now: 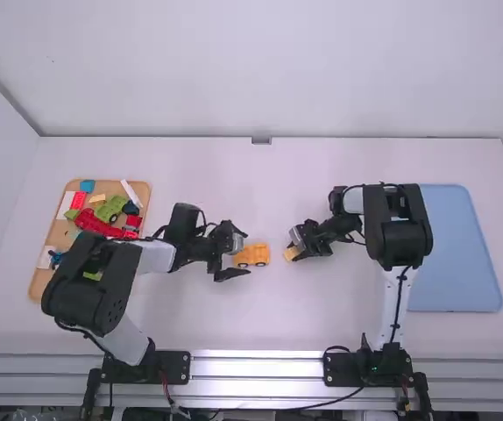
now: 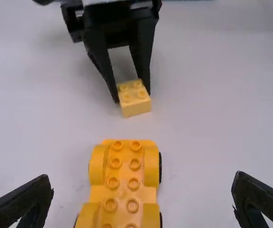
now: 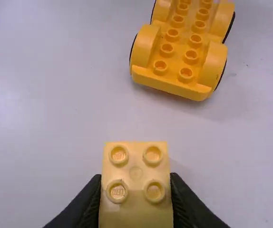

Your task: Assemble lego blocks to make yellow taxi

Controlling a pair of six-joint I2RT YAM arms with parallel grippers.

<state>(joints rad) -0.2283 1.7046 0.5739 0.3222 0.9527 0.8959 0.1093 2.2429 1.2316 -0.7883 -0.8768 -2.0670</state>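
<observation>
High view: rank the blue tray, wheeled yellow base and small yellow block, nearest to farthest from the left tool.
1. Wheeled yellow base, at the left tool.
2. Small yellow block, in the right tool.
3. Blue tray, far right.

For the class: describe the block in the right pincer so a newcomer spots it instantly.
From the blue tray, look left to the right pincer. Between its fingers sits the block: pale yellow with four studs, whereas the nearby base is longer, deeper orange and wheeled.
</observation>
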